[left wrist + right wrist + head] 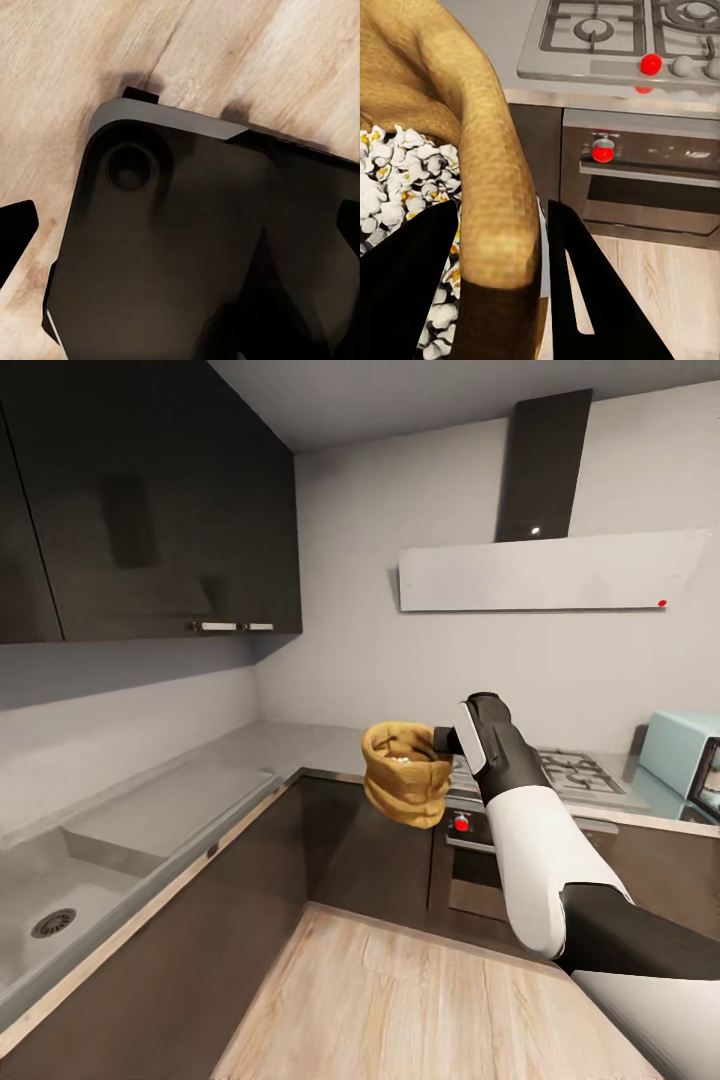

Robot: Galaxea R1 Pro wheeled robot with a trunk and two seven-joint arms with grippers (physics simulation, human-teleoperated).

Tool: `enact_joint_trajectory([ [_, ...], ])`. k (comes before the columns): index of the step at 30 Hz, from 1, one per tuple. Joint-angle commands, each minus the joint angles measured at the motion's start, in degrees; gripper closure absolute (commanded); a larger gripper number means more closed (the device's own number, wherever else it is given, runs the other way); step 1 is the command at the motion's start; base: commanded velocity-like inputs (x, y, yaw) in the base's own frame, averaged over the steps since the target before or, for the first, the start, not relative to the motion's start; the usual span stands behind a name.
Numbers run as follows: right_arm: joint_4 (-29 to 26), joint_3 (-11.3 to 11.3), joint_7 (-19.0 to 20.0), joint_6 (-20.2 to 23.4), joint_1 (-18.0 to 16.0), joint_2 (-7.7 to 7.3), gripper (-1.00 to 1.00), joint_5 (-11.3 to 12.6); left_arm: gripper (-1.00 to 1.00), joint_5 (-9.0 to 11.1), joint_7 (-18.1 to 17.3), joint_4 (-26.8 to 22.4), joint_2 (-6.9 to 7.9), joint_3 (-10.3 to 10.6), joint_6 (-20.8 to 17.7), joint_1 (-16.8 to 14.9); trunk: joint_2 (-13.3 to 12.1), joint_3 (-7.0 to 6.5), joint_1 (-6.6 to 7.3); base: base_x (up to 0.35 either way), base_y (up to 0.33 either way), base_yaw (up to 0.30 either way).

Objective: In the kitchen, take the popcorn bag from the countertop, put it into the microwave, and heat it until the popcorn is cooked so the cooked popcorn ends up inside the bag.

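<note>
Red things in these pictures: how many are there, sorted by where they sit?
Hob: 1 red knob
Oven: 1 red knob
Hood: 1 red dot
Total: 3

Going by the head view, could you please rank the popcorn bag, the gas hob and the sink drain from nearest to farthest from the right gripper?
1. popcorn bag, held in the right gripper.
2. gas hob, just behind the arm.
3. sink drain, far left.
</note>
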State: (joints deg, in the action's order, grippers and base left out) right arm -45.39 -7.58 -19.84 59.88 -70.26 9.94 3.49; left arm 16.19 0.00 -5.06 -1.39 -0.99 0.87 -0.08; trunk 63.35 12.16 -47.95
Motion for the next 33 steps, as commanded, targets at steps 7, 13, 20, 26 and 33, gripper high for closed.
enact_joint_trajectory([
  [7, 3.8, -0.2, -1.0, 0.1, 0.0, 0.05, 1.00, 0.3, -1.00, 0.2, 0.0, 0.0, 0.08, 0.0, 0.1, 0.0, 0.0, 0.07, 0.00, -0.002, 0.000, -0.134],
  [13, 4.7, -0.2, -2.4, 0.1, 0.0, -0.11, 1.00, 0.4, -1.00, 0.2, 0.0, 0.0, 0.08, 0.0, 0.1, 0.0, 0.0, 0.07, 0.00, 0.000, 0.000, -0.244],
  [20, 7.3, -0.2, -2.3, 0.1, 0.0, -0.71, 1.00, 0.4, -1.00, 0.2, 0.0, 0.0, 0.08, 0.0, 0.1, 0.0, 0.0, 0.07, 0.00, 0.000, 0.000, -0.246],
  [26, 7.7, -0.3, -2.1, 0.1, 0.0, -3.02, 1.00, 0.5, -1.00, 0.2, 0.0, 0.0, 0.08, 0.0, 0.1, 0.0, 0.0, 0.07, 0.00, 0.000, 0.000, -0.246],
  [33, 7.7, -0.3, -1.9, 0.1, 2.3, -3.67, 1.00, 0.4, -1.00, 0.2, 0.0, 0.0, 0.08, 0.0, 0.1, 0.0, 0.0, 0.07, 0.00, 0.000, 0.000, -0.246],
])
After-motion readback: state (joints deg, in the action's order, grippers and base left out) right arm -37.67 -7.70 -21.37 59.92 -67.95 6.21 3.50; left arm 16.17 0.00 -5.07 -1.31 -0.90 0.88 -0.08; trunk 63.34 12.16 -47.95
